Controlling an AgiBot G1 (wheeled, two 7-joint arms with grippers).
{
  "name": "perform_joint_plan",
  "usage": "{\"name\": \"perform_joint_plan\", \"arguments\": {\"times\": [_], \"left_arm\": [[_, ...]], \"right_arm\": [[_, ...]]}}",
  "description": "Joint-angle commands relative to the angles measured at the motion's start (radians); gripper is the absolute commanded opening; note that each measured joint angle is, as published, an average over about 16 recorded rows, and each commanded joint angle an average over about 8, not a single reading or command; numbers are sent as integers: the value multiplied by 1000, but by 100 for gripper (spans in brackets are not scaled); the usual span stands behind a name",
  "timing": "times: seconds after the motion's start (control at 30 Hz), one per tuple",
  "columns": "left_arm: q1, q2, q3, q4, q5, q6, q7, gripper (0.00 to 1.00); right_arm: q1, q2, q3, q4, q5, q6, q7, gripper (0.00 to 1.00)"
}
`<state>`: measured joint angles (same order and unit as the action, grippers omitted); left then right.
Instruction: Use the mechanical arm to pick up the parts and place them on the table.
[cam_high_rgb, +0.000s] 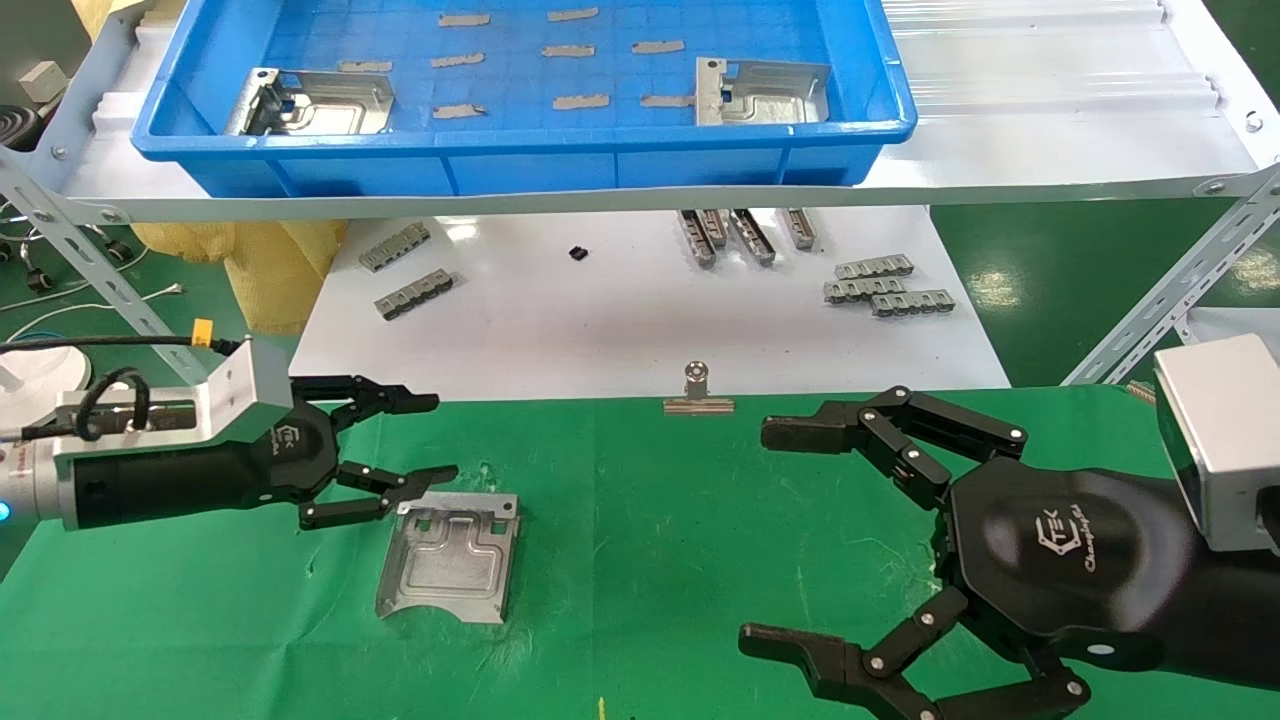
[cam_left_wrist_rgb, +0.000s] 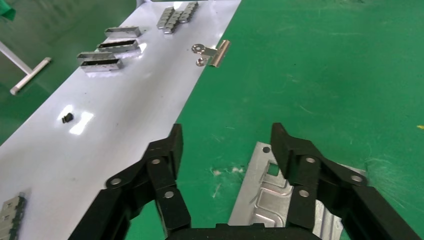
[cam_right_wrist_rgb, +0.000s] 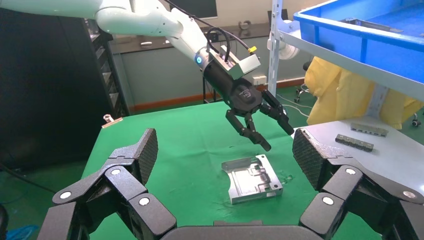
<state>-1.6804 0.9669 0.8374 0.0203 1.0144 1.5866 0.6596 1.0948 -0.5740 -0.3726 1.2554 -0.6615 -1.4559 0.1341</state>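
A white "TEK" logo with a line of script lettering under it that cannot be made out stands on the black palm of the right gripper (cam_high_rgb: 780, 535), and a smaller "TEK" mark shows on the left gripper (cam_high_rgb: 425, 440)

The table (cam_high_rgb: 700, 520) was bright green cloth — the stamped plate (cam_high_rgb: 450, 555) on it bare silver — the bin (cam_high_rgb: 520, 150) blue, both grippers black with white logos.
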Motion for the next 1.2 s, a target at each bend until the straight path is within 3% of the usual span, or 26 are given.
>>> {"name": "perform_joint_plan", "arguments": {"times": [0.03, 0.37, 1.2], "left_arm": [[7, -4, -13, 11, -19, 4, -29, 100], [20, -12, -21, -30, -17, 1, -33, 100], [264, -155, -244, -559, -129, -37, -372, 100]], "right_arm": [[0, 0, 0, 0, 0, 0, 0, 100], [0, 0, 0, 0, 0, 0, 0, 100], [0, 0, 0, 0, 0, 0, 0, 100]]}}
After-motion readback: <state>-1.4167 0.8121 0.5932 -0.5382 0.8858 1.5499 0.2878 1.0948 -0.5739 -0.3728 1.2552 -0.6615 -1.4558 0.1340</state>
